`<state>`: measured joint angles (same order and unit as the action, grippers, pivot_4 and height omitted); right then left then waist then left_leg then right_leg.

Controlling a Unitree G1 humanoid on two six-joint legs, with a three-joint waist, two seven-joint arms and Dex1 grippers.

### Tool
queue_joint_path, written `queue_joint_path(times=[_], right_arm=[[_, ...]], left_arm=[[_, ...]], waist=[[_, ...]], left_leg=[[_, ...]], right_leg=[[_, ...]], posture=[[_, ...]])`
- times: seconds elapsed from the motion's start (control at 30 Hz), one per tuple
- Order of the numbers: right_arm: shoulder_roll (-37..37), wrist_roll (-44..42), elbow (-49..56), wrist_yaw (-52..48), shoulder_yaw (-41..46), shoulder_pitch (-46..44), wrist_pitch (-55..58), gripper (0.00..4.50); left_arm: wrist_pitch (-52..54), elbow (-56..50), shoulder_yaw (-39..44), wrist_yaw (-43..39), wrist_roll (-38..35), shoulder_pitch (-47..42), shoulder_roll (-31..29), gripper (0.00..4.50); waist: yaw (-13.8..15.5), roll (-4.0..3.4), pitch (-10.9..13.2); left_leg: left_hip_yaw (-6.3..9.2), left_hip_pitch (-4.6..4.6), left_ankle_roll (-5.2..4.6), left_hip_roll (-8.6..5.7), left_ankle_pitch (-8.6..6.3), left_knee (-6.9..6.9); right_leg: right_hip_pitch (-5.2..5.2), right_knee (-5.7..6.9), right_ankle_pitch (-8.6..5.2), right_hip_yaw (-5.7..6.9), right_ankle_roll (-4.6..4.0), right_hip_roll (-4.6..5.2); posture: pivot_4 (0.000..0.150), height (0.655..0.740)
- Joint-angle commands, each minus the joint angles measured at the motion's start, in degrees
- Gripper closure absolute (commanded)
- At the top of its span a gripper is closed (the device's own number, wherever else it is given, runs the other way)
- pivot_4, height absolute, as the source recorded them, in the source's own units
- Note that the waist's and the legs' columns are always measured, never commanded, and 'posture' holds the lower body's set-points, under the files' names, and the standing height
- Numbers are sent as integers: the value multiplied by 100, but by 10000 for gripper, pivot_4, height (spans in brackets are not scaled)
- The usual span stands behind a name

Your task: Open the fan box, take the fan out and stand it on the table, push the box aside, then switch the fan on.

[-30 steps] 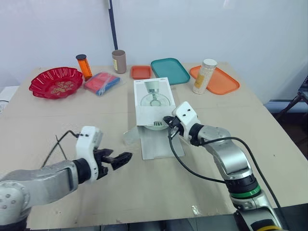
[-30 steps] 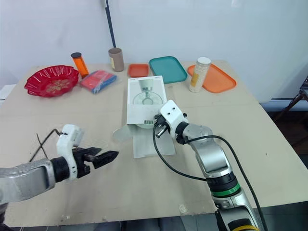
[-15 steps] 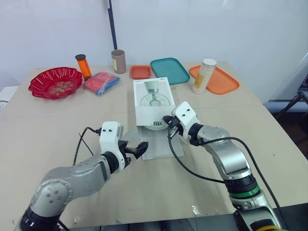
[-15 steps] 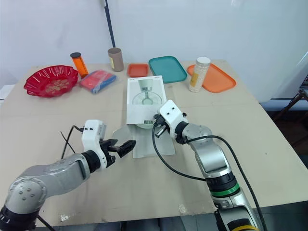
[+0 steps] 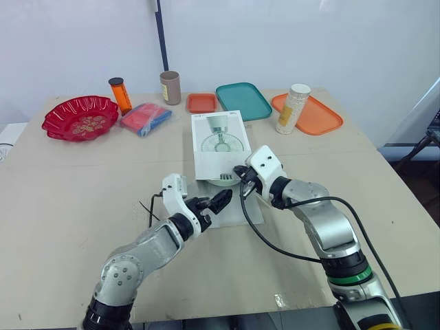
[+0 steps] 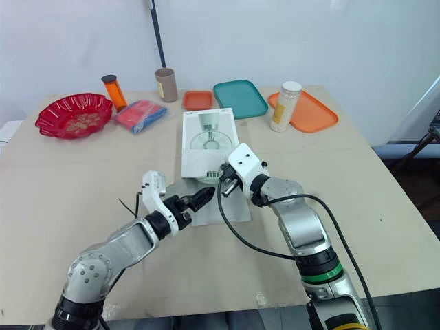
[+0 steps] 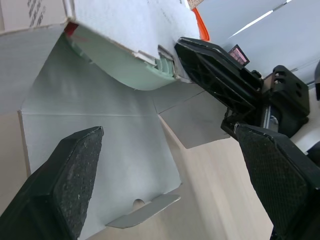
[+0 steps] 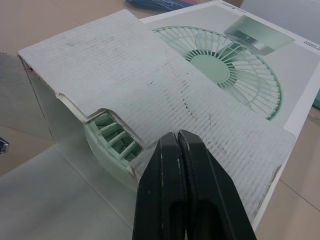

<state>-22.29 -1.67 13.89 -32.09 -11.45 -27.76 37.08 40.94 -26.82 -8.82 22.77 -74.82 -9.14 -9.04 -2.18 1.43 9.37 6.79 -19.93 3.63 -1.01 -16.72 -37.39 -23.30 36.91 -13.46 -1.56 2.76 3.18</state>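
Our left gripper is hovering with its fingers spread wide over the opened flap of the fan box, gripping nothing. We are keeping the right gripper at the box's open end with its two fingers pressed together, and we see nothing between them; they are lying against the torn edge of the box's top panel. The box is lying flat near the middle of the desk, printed side up, its open end facing us and its flaps spreading onto the desk. The fan, pale green, is sitting inside the box, and part of its grille is showing at the open end. Along the far edge, a red bowl is sitting toward the left corner; we cannot tell whether its speckles are contents or pattern. A white-capped bottle is standing just in front of the orange tray toward the far right, while the teal tray and the small red-orange tray are lying bare beside it. A brown cup is standing near them, its inside hidden from us.
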Motion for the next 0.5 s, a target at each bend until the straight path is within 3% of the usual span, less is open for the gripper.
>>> queue_joint_path(times=[0.03, 0.5], right_arm=[[-9, 20, -7, -43, -237, 151, 221, 45000], [-22, 38, 131, -47, -260, 154, 350, 45000]], left_arm=[[-180, 179, 69, -284, 325, 11, 248, 263], [-775, 1065, 255, -975, 1706, -275, 1363, 263]], waist=[[1, 0, 0], [0, 0, 0]], left_leg=[[0, 0, -1, 0, 0, 0], [1, -4, -3, -1, -1, 0]], right_leg=[[0, 0, 0, 0, 1, 0], [-1, -2, -2, 2, 3, 0]], posture=[[1500, 7400], [1500, 7400]])
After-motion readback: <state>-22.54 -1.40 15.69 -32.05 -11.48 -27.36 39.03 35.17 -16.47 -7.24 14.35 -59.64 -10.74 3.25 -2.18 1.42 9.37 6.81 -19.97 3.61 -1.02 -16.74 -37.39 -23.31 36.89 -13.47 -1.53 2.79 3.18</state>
